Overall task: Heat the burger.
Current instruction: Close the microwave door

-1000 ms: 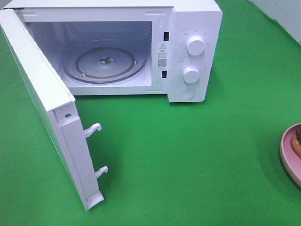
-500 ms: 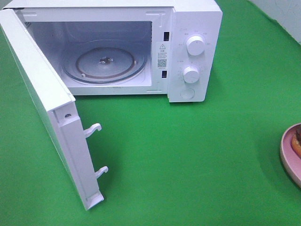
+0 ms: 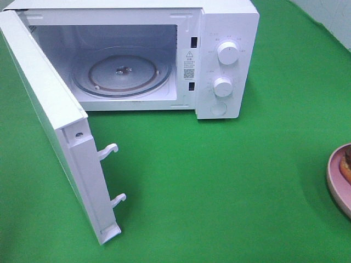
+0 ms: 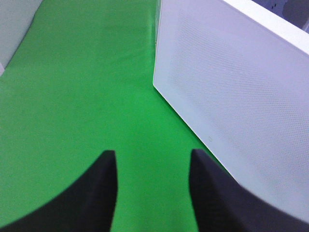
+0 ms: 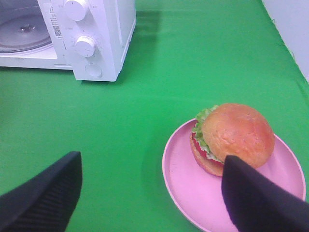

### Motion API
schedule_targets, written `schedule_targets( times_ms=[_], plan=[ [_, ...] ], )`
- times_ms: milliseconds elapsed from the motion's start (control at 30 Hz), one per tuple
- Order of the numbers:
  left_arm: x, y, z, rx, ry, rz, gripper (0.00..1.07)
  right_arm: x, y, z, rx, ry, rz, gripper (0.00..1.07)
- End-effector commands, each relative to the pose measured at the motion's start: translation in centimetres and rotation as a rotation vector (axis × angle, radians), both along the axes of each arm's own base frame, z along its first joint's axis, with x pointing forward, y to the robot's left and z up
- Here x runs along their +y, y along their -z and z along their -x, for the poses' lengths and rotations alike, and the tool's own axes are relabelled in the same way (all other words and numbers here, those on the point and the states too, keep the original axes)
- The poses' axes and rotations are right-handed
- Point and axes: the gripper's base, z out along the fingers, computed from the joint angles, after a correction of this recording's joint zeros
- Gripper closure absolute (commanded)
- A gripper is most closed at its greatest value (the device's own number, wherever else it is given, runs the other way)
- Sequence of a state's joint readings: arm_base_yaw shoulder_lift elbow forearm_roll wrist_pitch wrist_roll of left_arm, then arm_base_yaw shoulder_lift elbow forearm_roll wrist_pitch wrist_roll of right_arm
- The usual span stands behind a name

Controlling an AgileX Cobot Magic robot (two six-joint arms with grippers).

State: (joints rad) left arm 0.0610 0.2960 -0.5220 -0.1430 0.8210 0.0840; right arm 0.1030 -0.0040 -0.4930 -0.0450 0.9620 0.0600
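Note:
The burger (image 5: 232, 137) has a golden-brown bun and green lettuce and sits on a pink plate (image 5: 193, 183). In the high view only a sliver of the burger (image 3: 345, 166) and the plate (image 3: 335, 181) show at the right edge. The white microwave (image 3: 225, 33) stands at the back with its door (image 3: 60, 137) swung open and a glass turntable (image 3: 122, 76) inside. My right gripper (image 5: 152, 193) is open, above the cloth just short of the plate. My left gripper (image 4: 152, 188) is open, beside the door's outer face (image 4: 236, 92). Neither gripper shows in the high view.
A green cloth (image 3: 219, 186) covers the table. The microwave has two knobs (image 3: 227, 53) and a round button on its right panel. The open door juts forward at the left with two latch hooks (image 3: 109, 150). A pale wall (image 5: 289, 24) bounds the far right.

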Motion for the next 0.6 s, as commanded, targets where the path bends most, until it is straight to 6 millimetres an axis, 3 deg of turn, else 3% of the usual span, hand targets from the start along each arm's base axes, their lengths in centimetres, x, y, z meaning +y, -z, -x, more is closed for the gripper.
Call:
schedule_targets(
  times_ms=[33,100,433,600],
  plan=[
    [0.3,0.9,-1.9,-0.011,-0.025,0.007,1.02,0.0,0.0,0.4,-0.031,0.013,-0.011,0.31],
    [0.4,1.3,-2.6,-0.017,-0.032,0.007,1.07,0.0,0.0,0.4,-0.031,0.013,-0.011,0.31],
    [0.9,2.7,-5.9,-0.101,-0.07,-0.003,1.07,0.0,0.0,0.4,-0.031,0.013,-0.011,0.31],
    [1.4,4.4,-7.8,-0.161,-0.098,-0.023,1.07,0.0,0.0,0.4,-0.031,0.013,-0.011,0.31]
  ],
)
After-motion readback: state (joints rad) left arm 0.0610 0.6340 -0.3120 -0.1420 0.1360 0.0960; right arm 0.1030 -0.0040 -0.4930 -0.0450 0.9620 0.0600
